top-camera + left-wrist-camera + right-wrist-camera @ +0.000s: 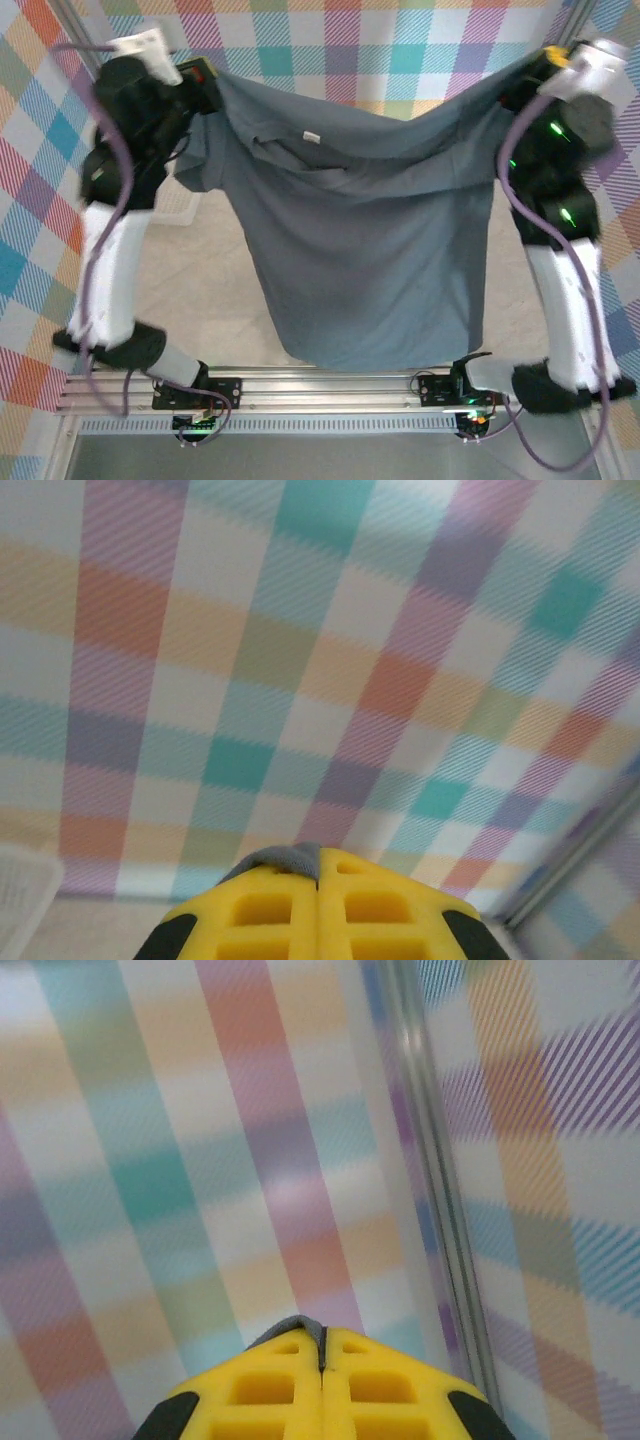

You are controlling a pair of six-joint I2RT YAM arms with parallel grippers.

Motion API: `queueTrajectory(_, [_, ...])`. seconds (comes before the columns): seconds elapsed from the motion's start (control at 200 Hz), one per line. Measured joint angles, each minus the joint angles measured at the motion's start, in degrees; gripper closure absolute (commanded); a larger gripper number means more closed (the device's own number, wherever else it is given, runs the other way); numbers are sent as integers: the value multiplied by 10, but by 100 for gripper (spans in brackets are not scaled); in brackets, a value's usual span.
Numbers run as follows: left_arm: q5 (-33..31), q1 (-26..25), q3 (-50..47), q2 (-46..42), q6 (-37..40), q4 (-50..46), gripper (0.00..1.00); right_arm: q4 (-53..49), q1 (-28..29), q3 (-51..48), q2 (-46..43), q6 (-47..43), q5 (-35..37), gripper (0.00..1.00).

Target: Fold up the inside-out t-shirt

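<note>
A wrinkled slate blue-grey cloth t-shirt (pixel 360 250) was held aloft, spread between the left gripper (pixel 318 868) and right gripper (pixel 322 1348), each clamped shut on seemingly only a thin sliver of fabric, so a corner could be pulled free by its weight.

Blue-grey t-shirt (pixel 365 240) hanging spread, tag outward

A robot lab cell: plaid backdrop walls (pixel 400 40) and aluminium mounting rail (pixel 330 385).

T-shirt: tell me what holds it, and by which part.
The left gripper pinches the t-shirt at its upper left edge, the right gripper at its upper right edge; it hangs spread between them.
</note>
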Motion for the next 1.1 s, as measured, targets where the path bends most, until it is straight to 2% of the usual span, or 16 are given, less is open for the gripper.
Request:
queueTrajectory(0.035, [10, 13, 0, 44, -4, 11, 100, -9, -18, -5, 32, 13, -13, 100])
queueTrajectory(0.065, [18, 24, -1, 81, -6, 23, 99, -15, -37, -14, 64, 26, -26, 92])
queueTrajectory(0.155, [43, 48, -1, 200, -5, 66, 68, -48, -85, -22, 162, 56, -71, 45])
queueTrajectory(0.175, [47, 52, 2, 224, -7, 69, 61, -64, -94, -12, 184, 58, -81, 39])
queueTrajectory(0.215, [60, 60, 16, 276, -10, 70, 54, -105, -110, 23, 238, 65, -106, 35])
queueTrajectory(0.295, [85, 72, 56, 349, -15, 61, 49, -190, -130, 125, 336, 64, -155, 32])
queueTrajectory(0.415, [137, 79, 71, 359, -12, 47, 47, -271, -139, 161, 361, 57, -216, 29])
queueTrajectory(0.49, [181, 79, 39, 309, 1, 59, 45, -301, -137, 140, 329, 43, -263, 24])
queueTrajectory(0.54, [209, 73, -29, 239, 16, 78, 40, -313, -136, 105, 290, 38, -291, 23])
queueTrajectory(0.615, [238, 54, -157, 110, 46, 119, 24, -335, -134, 45, 218, 43, -326, 23])
queueTrajectory(0.68, [257, 15, -287, -27, 90, 170, 19, -345, -133, -19, 144, 69, -356, 24])
queueTrajectory(0.74, [275, -33, -380, -135, 149, 206, 1, -346, -133, -100, 66, 105, -394, 25])
queueTrajectory(0.85, [295, -126, -481, -268, 271, 192, 0, -343, -118, -266, -61, 169, -472, 29])
queueTrajectory(0.95, [273, -188, -535, -333, 383, 130, 0, -370, -36, -391, -129, 233, -503, 31])
queueTrajectory(1.1, [223, -247, -632, -365, 501, 30, 0, -435, 130, -503, -135, 334, -512, 30])
